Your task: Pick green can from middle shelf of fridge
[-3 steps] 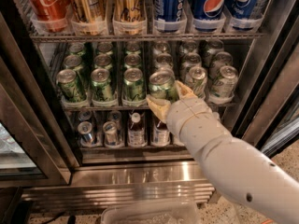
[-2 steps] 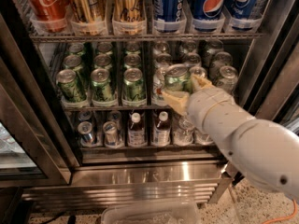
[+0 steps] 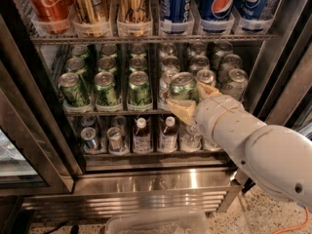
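My gripper [image 3: 193,99] is at the front of the middle shelf [image 3: 112,112], right of centre, shut on a green can [image 3: 183,87] with a silver top. One tan finger [image 3: 179,110] lies below and in front of the can, the other [image 3: 206,88] on its right side. The can is tilted slightly and sits forward of the shelf's front row. More green cans [image 3: 106,89] stand in three lanes on the left of the shelf. Paler cans [image 3: 235,82] fill the lanes on the right. My white arm [image 3: 263,155] reaches in from the lower right.
The fridge [image 3: 146,179] has a steel sill below and dark door frames at the left [image 3: 34,106] and right [image 3: 278,57]. The rack above holds red, gold and blue cans [image 3: 173,4]. The rack below holds small bottles [image 3: 142,135]. A clear bin [image 3: 156,223] sits on the floor.
My gripper has moved right and a little outward with the green can in it. The arm has swung towards the right side of the picture.
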`<action>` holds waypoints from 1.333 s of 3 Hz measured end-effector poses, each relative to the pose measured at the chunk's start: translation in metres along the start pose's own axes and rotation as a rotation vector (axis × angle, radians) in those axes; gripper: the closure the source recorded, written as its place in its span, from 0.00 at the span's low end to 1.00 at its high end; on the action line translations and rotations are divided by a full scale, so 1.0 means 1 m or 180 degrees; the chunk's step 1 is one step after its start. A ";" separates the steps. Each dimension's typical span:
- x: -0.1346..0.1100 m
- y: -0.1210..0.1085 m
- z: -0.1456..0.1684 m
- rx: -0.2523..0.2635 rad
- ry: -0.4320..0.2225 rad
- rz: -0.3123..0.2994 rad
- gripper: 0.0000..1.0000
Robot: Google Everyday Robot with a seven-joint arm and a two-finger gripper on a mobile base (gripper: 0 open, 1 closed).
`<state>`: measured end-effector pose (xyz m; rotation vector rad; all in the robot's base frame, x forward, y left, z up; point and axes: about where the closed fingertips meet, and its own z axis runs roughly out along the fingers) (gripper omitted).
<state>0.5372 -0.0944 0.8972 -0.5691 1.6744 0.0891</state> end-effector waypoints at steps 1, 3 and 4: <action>0.011 0.018 0.010 -0.0182 0.0131 -0.0046 1.00; 0.037 0.117 0.032 -0.1215 0.0485 -0.0220 1.00; 0.034 0.132 0.032 -0.1350 0.0491 -0.0248 1.00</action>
